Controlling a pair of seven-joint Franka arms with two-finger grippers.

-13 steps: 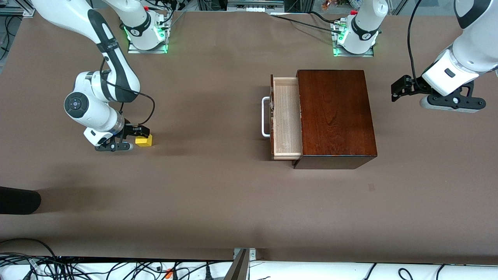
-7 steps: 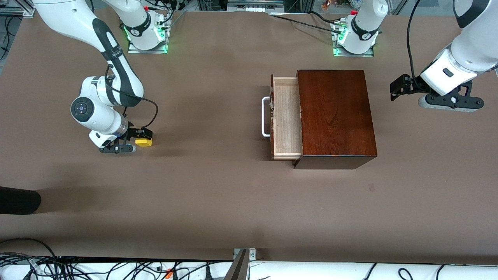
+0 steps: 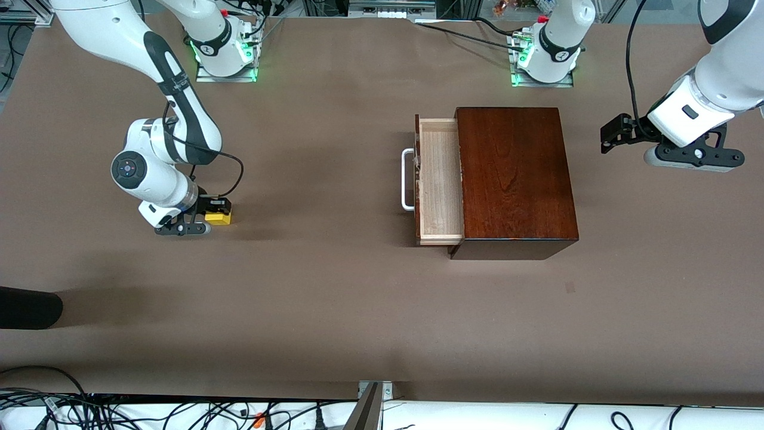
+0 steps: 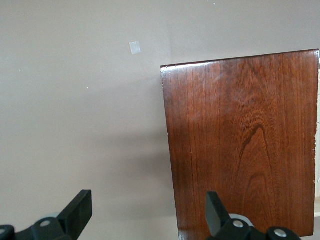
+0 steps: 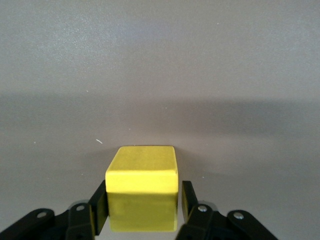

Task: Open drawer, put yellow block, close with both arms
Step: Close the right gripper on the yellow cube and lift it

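The yellow block (image 3: pixel 218 218) sits on the table toward the right arm's end. My right gripper (image 3: pixel 210 221) is down around it. In the right wrist view the block (image 5: pixel 142 175) lies between the fingers (image 5: pixel 100 205): one finger touches it and a thin gap shows at the other. The drawer (image 3: pixel 440 179) stands pulled out of the dark box (image 3: pixel 516 179), its pale tray empty, its white handle (image 3: pixel 407 179) facing the right arm's end. My left gripper (image 3: pixel 692 160) waits in the air, open and empty (image 4: pixel 147 215), over the table beside the box (image 4: pixel 245 140).
A small pale patch (image 3: pixel 570 288) marks the table nearer to the front camera than the box. A dark object (image 3: pixel 27 307) lies at the table edge toward the right arm's end. Cables run along the front edge.
My right gripper has settled lower around the yellow block, and the block has shifted slightly toward the right arm's end. The left arm has barely moved.
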